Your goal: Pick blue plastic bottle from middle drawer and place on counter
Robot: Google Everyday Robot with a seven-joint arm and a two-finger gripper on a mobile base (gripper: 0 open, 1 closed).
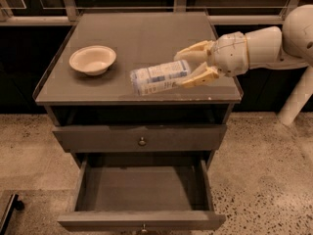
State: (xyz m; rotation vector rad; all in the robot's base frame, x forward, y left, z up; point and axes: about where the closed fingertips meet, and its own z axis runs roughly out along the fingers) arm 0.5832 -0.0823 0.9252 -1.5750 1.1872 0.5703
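Grey counter [146, 38]: the flat cabinet top fills the upper middle of the view. Its front edge is chipped pale on the right.

Speckled floor [264, 155] lies around the cabinet.

Middle drawer [142, 190]: pulled well out at the bottom of the view, with bare grey floor showing inside.

Upper drawer [98, 138]: shut, plain front, sits just above the open one.

White arm [264, 45]: enters from the right edge and reaches left across the counter's right side.

Gripper [185, 69]: over the front right part of the counter. The cream fingers [195, 50] lie one above and one below, and the jaws are closed around one end of the bottle.

Blue plastic bottle [159, 77]: held on its side, label facing up, free end pointing left. It is over the counter near the front edge. I cannot tell whether it rests on the surface or hangs above it.

Cream bowl [92, 59]: upright on the counter's left side, apart from the bottle.

Round knob [142, 141]: centred on the upper drawer front.
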